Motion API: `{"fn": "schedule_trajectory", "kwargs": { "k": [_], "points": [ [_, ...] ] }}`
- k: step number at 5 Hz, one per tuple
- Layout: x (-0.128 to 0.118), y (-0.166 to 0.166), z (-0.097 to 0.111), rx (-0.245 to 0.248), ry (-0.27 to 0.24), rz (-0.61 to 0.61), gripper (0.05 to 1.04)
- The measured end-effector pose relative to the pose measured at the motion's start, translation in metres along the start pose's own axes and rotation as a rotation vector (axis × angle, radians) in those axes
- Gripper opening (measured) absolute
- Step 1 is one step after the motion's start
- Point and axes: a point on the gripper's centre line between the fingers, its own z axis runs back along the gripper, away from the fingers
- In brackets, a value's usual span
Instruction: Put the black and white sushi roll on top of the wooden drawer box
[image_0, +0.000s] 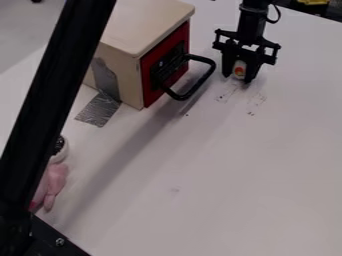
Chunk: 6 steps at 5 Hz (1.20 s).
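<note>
"Holding what?"
"My black two-finger gripper (238, 78) has a small, rounded white-and-orange object (239, 69), near the white worktop's (220, 170) far edge, beside a cream, red-fronted box (127, 25)."

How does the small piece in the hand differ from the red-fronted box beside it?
The small piece is held in the hand; the box stands on the white table. The piece is far smaller than the box. The piece has an orange mark, the box a black loop handle. Both are partly pale.

A lab-like workspace, judging by the robot arm, the black metal frame (57, 90) and taped-down box (127, 30).
</note>
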Motion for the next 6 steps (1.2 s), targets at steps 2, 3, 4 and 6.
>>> {"fn": "schedule_trajectory", "kwargs": {
  "k": [2,3,4,6],
  "points": [
    [-0.018,0.008,0.079,-0.003,-0.146,-0.009,0.394],
    [-0.051,0.036,0.127,-0.032,-0.239,0.013,0.394],
    [-0.090,0.069,0.140,-0.053,-0.247,0.050,0.394],
    [-0.136,0.122,0.110,-0.019,-0.170,0.141,0.377]
  ]
}}
